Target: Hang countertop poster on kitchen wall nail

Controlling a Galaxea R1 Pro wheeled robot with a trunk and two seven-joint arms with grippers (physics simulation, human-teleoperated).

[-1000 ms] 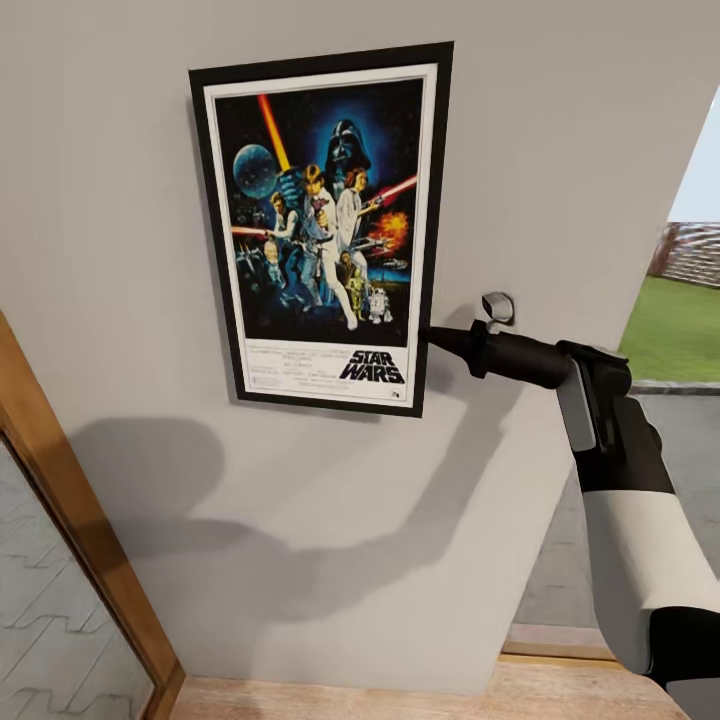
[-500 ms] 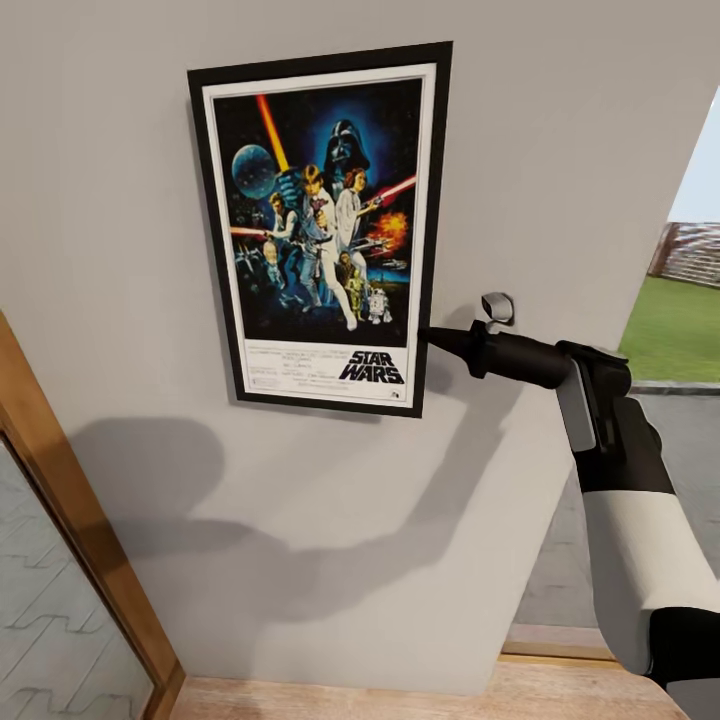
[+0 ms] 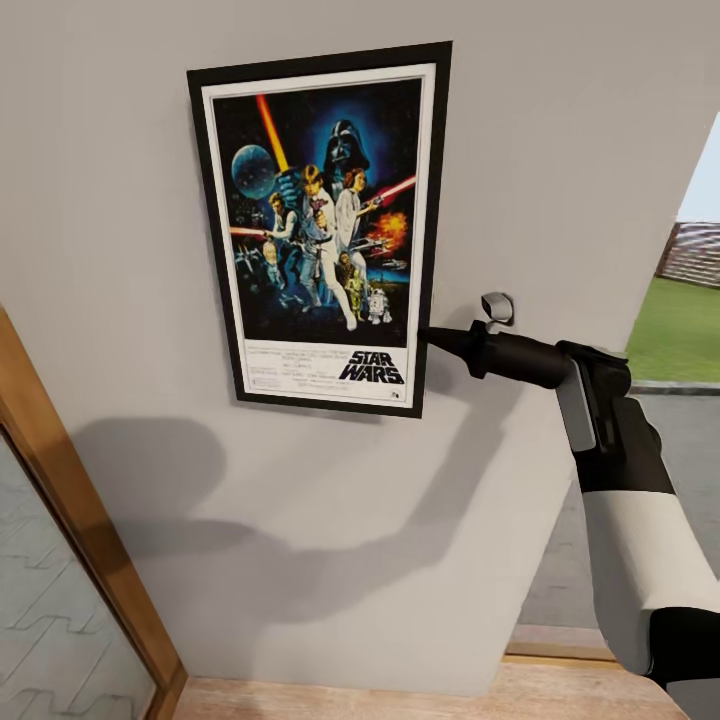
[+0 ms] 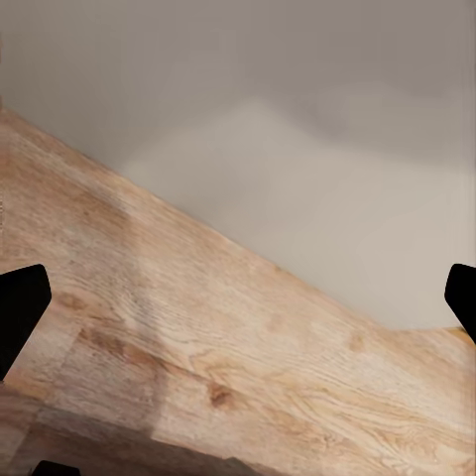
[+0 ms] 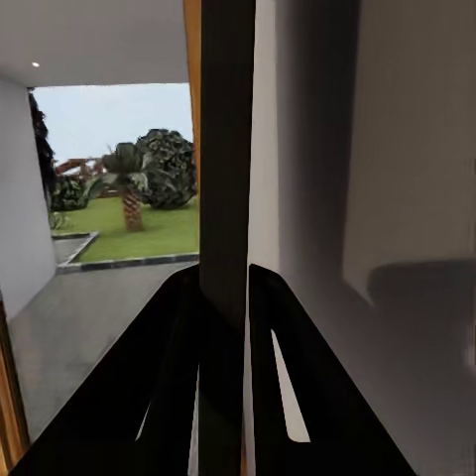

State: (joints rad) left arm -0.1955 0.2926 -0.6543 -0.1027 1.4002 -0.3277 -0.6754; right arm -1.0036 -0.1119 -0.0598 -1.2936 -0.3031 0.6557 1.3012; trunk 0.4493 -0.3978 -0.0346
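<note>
So the right gripper (image 3: 432,338) is pinched shut on the lower right edge of the poster (image 3: 320,225), which stands long-axis vertical against the wall (image 3: 560,150), stretching up and left from the grip.

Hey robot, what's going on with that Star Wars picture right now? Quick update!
Right gripper shut on poster's right edge. Poster upright against grey wall. Left gripper fingers apart, holding nothing. Nothing in the way.

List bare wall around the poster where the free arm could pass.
Bare wall lies between the poster and the wooden door frame, and a broad patch below the poster down to the wood floor. Crowded: the poster's lower right edge, where the right gripper pinches the frame, its arm filling that side toward the opening.
</note>
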